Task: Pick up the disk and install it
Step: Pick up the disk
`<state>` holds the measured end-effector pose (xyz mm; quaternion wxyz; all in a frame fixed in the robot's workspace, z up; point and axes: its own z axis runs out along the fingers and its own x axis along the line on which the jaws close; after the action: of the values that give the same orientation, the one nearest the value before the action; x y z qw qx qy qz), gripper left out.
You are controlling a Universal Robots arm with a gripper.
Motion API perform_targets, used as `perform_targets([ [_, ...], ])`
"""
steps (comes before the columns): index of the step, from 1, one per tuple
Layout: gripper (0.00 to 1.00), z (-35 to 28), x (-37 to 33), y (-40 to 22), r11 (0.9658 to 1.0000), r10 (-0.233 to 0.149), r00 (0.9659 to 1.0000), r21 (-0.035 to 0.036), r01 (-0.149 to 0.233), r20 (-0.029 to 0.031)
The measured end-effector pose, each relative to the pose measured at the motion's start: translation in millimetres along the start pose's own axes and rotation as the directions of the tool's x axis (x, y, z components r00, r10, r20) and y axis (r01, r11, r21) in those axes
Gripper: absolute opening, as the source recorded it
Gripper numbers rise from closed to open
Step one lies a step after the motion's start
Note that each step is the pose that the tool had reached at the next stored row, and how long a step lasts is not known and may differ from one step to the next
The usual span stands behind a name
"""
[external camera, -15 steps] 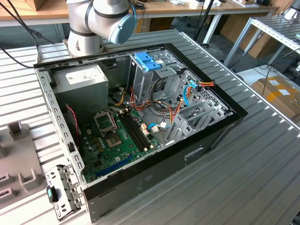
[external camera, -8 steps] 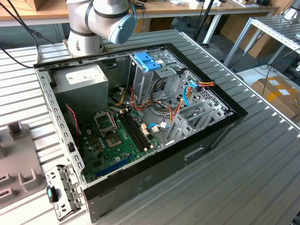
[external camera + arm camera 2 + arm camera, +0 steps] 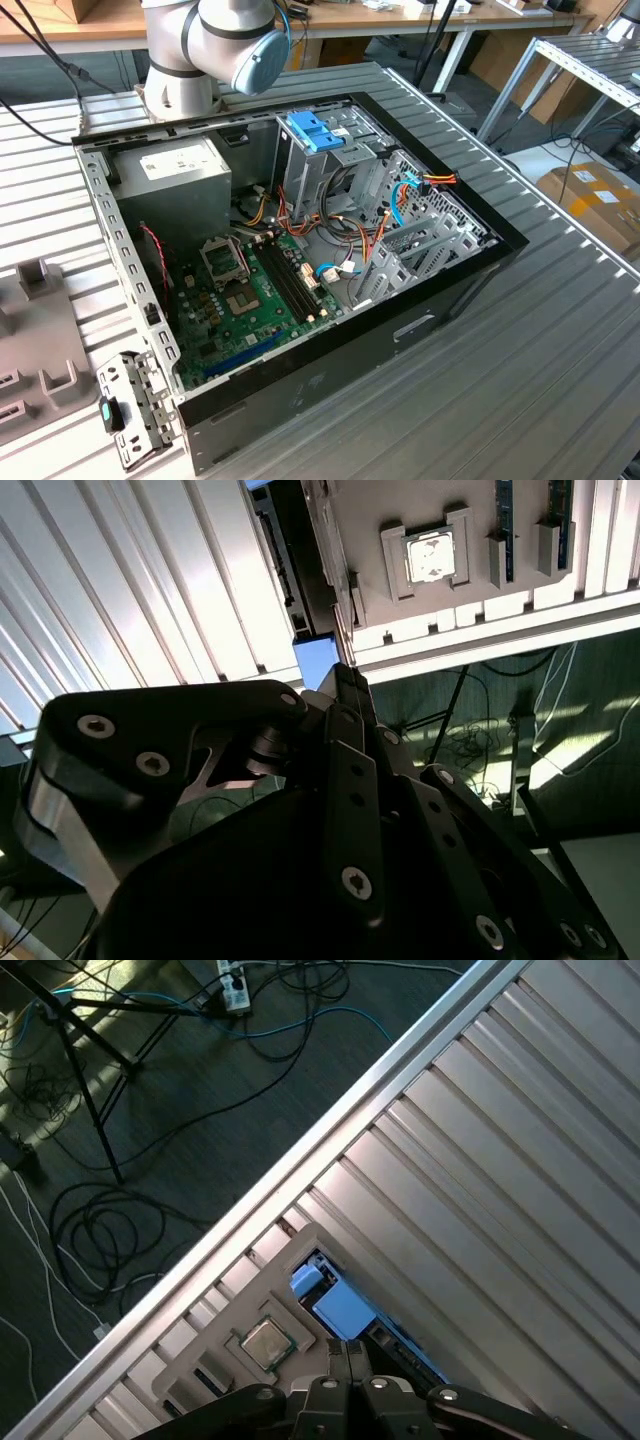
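Claw (image 3: pixel 346 1352) hangs over the ribbed metal table (image 3: pixel 500 1160), fingers pressed together with nothing between them, as both wrist views show. The disk (image 3: pixel 343 1310) sits just past the fingertips in a pocket of a grey holder (image 3: pixel 262 1278), with the blue part of its plastic bracket up; the second wrist view shows the same blue patch (image 3: pixel 314 660) right at the tips. Cannot tell whether it lies flat or leans. A square chip (image 3: pixel 264 1343) sits in the next pocket, close by. The holder is near the table's edge, with floor and loose cables beyond. Not yet gripped, by my reading. Risks: a closed claw coming down would strike the bracket face instead of straddling the casing; opened, a finger could catch the pocket wall or knock the chip; a shallow pinch could drop the disk over the edge. In the exterior view the open computer case (image 3: pixel 350 350) has wires bunched beside the drive cage (image 3: pixel 315 130), which could snag.
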<state>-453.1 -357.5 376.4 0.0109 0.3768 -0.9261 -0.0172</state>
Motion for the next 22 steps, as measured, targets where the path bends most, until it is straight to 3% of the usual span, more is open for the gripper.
perform_targets([
  [4,0.11,0.1,-0.1,0.1,0.9994,-0.035,0.9994,0.0003,0.035,-0.0014],
  [9,0.11,0.2,-0.2,0.2,0.9913,-0.132,0.9913,0.0006,0.132,-0.0054],
  [11,0.11,0.3,-0.2,0.2,0.9841,-0.177,0.9841,0.0007,0.177,-0.0073],
  [16,0.11,0.5,-0.3,0.3,0.9574,-0.289,0.9573,0.0004,0.289,-0.012],
  [17,0.11,0.5,-0.3,0.3,0.9544,-0.299,0.9543,0.0004,0.299,-0.0124],
  [22,0.11,0.5,-0.3,0.3,0.9536,-0.301,0.9535,0.0004,0.301,-0.0126],
])
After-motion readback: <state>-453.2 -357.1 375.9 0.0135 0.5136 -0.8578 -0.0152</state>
